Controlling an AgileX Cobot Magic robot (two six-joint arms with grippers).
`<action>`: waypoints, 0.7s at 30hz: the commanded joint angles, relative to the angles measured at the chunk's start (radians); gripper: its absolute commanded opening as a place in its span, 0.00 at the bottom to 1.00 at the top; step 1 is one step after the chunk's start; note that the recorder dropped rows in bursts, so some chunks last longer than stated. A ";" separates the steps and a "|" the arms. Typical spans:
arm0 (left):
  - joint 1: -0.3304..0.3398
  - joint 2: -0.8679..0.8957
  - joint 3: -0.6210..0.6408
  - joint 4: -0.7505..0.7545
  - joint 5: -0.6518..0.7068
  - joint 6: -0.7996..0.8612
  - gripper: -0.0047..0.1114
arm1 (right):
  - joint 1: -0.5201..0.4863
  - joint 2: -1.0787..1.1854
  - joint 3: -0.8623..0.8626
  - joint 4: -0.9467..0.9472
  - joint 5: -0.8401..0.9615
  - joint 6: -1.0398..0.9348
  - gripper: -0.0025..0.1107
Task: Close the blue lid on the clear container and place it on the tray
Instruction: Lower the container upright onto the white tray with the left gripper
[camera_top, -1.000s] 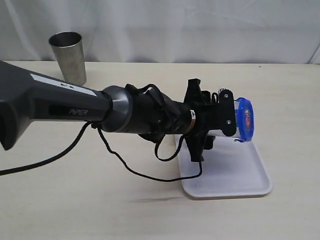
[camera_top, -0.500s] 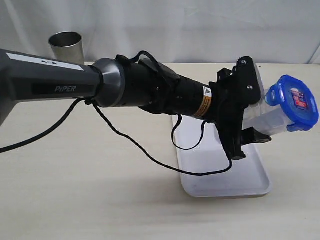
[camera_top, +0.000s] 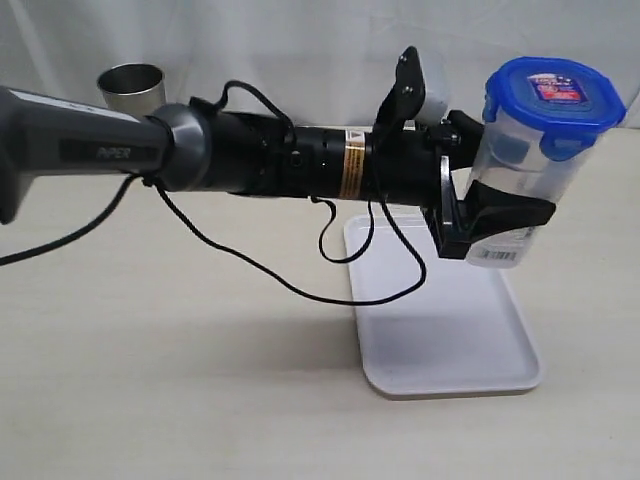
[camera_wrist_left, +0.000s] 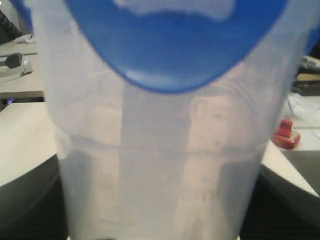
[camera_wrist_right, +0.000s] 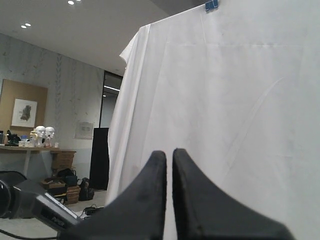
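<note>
Exterior view: bright, even, diffuse light from overhead, no glare, sharp right across the counter (camera_top: 150, 380). Shadows are soft and faint, with just a thin one under the near edge of the tray (camera_top: 450, 350). Left wrist view: the clear container (camera_wrist_left: 160, 165) is too close to my lens, everything milky and out of focus, and the blue lid (camera_wrist_left: 175, 50) is a smear. Right wrist view: decently sharp, white sheet (camera_wrist_right: 240, 100) brightly lit, ceiling spots (camera_wrist_right: 25, 25) glowing, room beyond dimmer. My right hand (camera_wrist_right: 169, 151) is a dark silhouette.

clear container (camera_top: 532, 150) upright in left gripper (camera_top: 515, 207)
</note>
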 joint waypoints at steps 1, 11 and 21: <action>0.013 0.132 -0.008 -0.271 -0.216 0.158 0.04 | -0.001 -0.002 0.005 -0.003 -0.008 0.002 0.06; 0.013 0.289 -0.011 -0.430 -0.124 0.300 0.04 | -0.001 -0.002 0.032 -0.002 -0.013 0.002 0.06; 0.013 0.297 -0.012 -0.300 -0.143 0.300 0.04 | -0.001 -0.002 0.118 -0.002 -0.036 0.002 0.06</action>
